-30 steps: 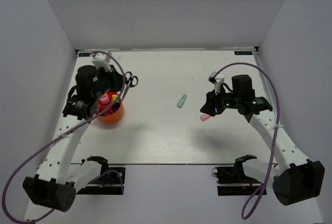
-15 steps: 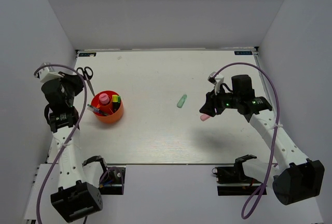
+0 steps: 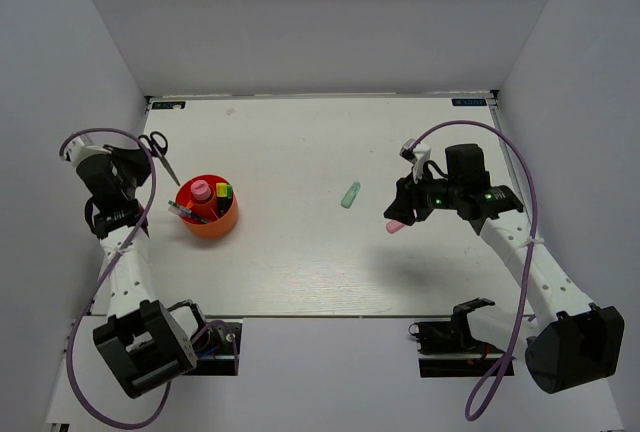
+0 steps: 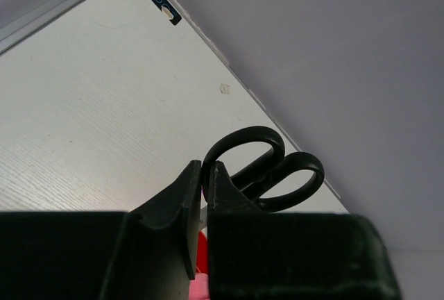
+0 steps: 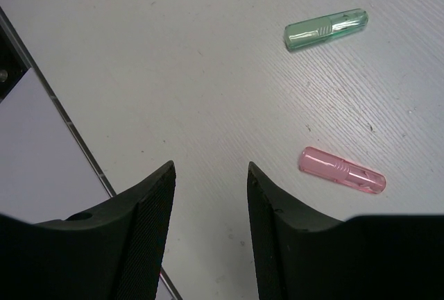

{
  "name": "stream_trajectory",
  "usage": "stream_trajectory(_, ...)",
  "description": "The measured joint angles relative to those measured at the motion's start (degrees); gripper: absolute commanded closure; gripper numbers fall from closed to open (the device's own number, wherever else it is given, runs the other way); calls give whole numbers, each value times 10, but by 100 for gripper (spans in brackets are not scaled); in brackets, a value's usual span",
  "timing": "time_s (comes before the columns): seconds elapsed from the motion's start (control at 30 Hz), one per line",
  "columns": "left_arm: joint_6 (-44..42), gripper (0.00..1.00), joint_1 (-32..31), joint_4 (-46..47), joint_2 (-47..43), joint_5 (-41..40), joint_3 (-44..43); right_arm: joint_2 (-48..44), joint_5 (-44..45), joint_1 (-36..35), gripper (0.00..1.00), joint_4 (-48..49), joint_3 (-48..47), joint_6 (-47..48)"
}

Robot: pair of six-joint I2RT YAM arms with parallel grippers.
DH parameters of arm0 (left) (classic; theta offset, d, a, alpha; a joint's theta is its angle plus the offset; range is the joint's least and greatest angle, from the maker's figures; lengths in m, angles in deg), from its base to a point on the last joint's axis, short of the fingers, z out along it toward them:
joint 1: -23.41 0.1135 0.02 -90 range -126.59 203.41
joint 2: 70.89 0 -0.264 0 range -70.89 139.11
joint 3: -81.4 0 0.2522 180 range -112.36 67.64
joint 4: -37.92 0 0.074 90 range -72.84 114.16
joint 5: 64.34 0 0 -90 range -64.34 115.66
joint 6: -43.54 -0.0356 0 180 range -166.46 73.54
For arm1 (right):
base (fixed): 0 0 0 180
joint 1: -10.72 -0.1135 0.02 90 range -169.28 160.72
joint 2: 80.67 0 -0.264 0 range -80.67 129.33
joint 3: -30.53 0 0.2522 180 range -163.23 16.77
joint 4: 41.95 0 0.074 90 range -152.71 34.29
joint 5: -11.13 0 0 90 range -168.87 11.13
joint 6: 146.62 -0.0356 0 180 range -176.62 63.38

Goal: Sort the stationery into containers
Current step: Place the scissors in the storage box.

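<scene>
Step in hand: judged to be getting the scissors (image 4: 258, 168) into the red-orange cup (image 3: 215, 228), with the two highlighters left to follow.
Left gripper (image 4: 203, 175): fingers pressed almost together, pinching the scissors near the handle rings, which stuck out past the fingertips.
Scissors' place: up off the table (image 3: 300, 272) at its far left corner, blades slanting toward the cup, close to it but not over it.
Cup: near the left side of the table, already holding several pens and markers.
Doing it well: the blades would need to point down and line up over a free compartment before the pinch was let go. A slanted drop could catch on a divider or tip the cup.
Left arm pose: folded back hard against the left wall, wrist turned inward toward the cup.
Right gripper (image 5: 210, 168): fingers spread apart, nothing between them.
Right arm pose: reached forward over the right half, wrist tipped down.
Pink highlighter (image 5: 341, 170): flat on the table, just off to one side of the open fingers.
Green highlighter (image 5: 325, 29): flat too, farther toward the middle, apart from the pink one.
</scene>
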Motion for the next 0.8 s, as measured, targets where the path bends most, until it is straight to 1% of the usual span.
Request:
stream_trajectory(0.2,8,100,0,35,28,14,9,3,0,0,50,0,0,0)
stream_trajectory(0.33,12,100,0,55,40,21,30,5,0,0,50,0,0,2)
stream_trajectory(0.47,13,100,0,68,51,24,56,5,0,0,50,0,0,2)
stream_trajectory(0.8,0,100,-10,83,62,23,71,5,0,0,50,0,0,4)
